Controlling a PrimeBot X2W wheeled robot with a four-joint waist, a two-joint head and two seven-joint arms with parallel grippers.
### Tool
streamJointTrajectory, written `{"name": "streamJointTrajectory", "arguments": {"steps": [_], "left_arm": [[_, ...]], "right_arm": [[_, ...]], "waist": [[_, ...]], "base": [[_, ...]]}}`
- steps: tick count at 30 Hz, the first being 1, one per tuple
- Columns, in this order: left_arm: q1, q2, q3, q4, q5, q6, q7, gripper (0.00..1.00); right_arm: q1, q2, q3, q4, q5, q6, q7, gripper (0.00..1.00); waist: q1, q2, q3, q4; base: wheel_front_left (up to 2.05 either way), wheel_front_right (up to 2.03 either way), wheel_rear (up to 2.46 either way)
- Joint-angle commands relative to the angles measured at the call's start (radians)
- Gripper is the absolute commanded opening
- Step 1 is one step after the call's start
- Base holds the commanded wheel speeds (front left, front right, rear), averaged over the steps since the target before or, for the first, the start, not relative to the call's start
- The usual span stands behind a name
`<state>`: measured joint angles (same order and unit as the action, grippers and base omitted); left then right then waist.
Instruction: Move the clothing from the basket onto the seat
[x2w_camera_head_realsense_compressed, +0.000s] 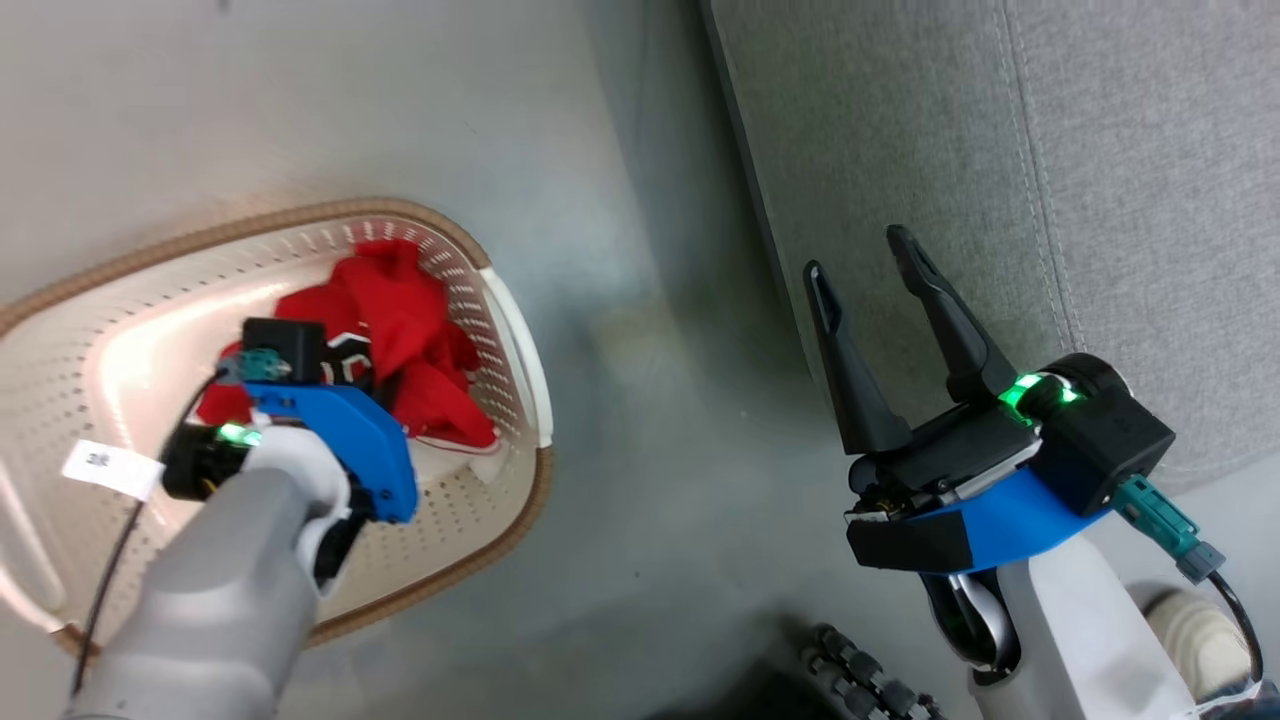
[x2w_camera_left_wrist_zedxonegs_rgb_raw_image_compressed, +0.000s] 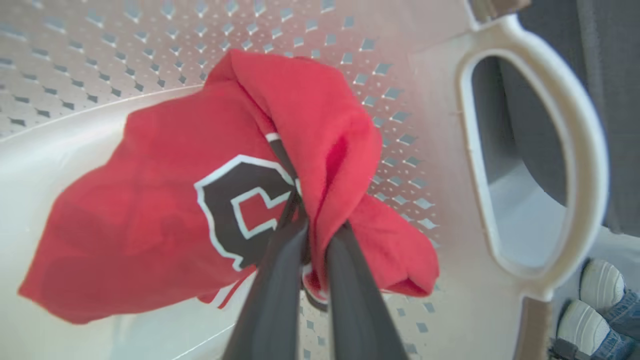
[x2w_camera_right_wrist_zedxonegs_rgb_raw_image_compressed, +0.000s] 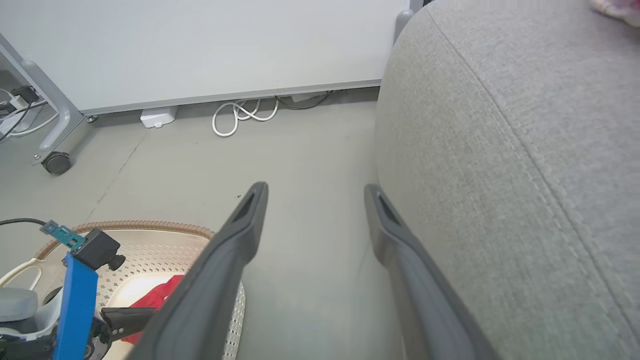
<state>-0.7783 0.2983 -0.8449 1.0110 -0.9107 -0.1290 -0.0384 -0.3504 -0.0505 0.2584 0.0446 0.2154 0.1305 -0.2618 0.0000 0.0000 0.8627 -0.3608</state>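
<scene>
On my left the basket (x2w_camera_head_realsense_compressed: 520, 350) stands on the floor (x2w_camera_head_realsense_compressed: 650, 400), its brown woven-look rim curving round the perforated cream walls. The clothing (x2w_camera_head_realsense_compressed: 400, 310) lies inside it, a rumpled red heap against the wall nearest the seat, beside the basket's white handle opening (x2w_camera_left_wrist_zedxonegs_rgb_raw_image_compressed: 530, 165). My left fingers (x2w_camera_left_wrist_zedxonegs_rgb_raw_image_compressed: 295, 250) reach down into the basket and are closed on the clothing: in my left wrist view a fold of red fabric is pinched between them, with a black-and-white emblem (x2w_camera_left_wrist_zedxonegs_rgb_raw_image_compressed: 245, 210) just left of the grip and more red cloth bunched above and to the right. Past the handle, two pale shoes (x2w_camera_left_wrist_zedxonegs_rgb_raw_image_compressed: 600, 285) of a person stand on the floor. A bare strip of grey floor separates the basket from the seat. My right fingers (x2w_camera_head_realsense_compressed: 835, 330) are spread wide with nothing between them, hovering over the floor by the front edge of the seat (x2w_camera_head_realsense_compressed: 1000, 150). The seat, light grey woven fabric with a stitched seam, lies to my right, well apart from the clothing and with the edge of a red-and-white garment on the part I can see.
</scene>
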Motion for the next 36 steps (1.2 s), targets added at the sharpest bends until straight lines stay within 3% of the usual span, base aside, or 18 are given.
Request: {"name": "streamJointTrajectory", "arguments": {"steps": [1,8,21,36], "left_arm": [[0.012,-0.016,-0.01,-0.003,-0.012,-0.003,-0.011,0.0],[0.072,-0.071,-0.083,-0.025,-0.049,-0.003,-0.055,0.0],[0.152,-0.104,-0.265,-0.164,-0.107,-0.003,-0.151,0.0],[-0.006,-0.127,-0.402,-0.33,-0.137,-0.003,-0.14,0.0]], "right_arm": [[-0.013,0.0,-0.01,0.008,-0.014,0.0,-0.004,1.0],[0.015,0.0,-0.035,0.07,-0.071,0.0,-0.004,1.0],[0.152,-0.001,-0.07,0.151,-0.12,0.0,0.06,1.0],[0.282,-0.001,-0.048,0.136,-0.107,0.0,0.15,1.0]], "waist": [[0.0,0.0,-0.05,0.034],[0.0,0.0,-0.243,0.125],[0.0,0.0,-0.626,0.293],[0.0,0.0,-0.83,0.426]], "base": [[0.0,0.0,0.0],[0.0,0.0,0.0],[0.0,0.0,0.0],[0.0,0.0,0.0]]}}
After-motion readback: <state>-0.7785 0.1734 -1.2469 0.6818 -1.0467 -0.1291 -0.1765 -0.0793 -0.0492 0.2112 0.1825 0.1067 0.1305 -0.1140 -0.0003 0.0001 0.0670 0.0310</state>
